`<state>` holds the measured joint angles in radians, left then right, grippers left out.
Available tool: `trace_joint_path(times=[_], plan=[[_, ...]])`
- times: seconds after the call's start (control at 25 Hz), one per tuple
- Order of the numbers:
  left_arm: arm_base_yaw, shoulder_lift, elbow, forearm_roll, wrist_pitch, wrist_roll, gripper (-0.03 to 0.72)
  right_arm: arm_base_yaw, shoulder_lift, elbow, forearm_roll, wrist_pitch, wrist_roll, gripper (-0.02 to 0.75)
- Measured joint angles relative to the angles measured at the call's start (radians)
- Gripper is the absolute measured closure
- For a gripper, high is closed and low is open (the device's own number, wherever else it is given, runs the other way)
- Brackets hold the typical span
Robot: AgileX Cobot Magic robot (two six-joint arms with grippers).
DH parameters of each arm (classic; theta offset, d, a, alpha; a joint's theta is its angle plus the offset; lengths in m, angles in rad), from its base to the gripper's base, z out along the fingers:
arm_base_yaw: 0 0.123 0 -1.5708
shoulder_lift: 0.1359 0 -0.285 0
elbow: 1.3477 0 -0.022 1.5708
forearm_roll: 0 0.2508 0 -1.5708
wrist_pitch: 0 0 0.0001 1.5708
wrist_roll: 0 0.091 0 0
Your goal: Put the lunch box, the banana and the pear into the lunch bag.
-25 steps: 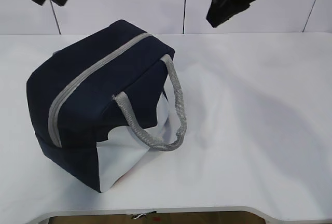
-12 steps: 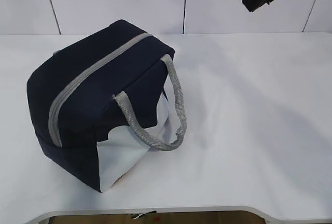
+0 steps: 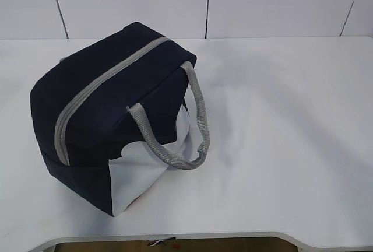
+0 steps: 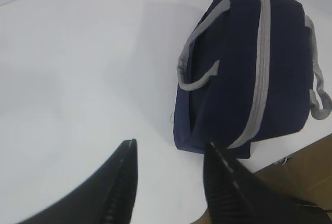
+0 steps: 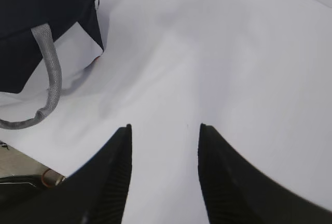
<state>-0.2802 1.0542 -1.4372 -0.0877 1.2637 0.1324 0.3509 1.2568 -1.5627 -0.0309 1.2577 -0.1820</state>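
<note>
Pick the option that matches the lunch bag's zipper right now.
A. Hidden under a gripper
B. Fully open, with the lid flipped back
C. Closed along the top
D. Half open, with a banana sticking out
C: the grey zipper runs as one closed strip along the top of the bag, with no gap, nothing sticking out, and no gripper over it.

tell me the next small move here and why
Probably none beyond parking the arms: the lunch bag sits zipped shut on the table, no loose food shows in any view, and both the left claw and right claw hang open and empty.
</note>
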Motion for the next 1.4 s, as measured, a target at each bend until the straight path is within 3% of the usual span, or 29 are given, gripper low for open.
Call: trace_joint_path(times=[0.32,0.84,1.4], plan=[[0.0,-0.254,0.118,0.026,0.002,0.0,0.426,0.0,-0.254,0.198,-0.011,0.004,0.043,0.38],[0.0,-0.634,0.294,0.076,0.009,0.0,0.431,0.0,-0.762,0.463,-0.008,0.014,0.068,0.38],[0.0,-1.01,0.746,0.044,-0.011,-0.001,0.445,0.0,-1.203,0.814,0.031,0.003,0.094,0.38]])
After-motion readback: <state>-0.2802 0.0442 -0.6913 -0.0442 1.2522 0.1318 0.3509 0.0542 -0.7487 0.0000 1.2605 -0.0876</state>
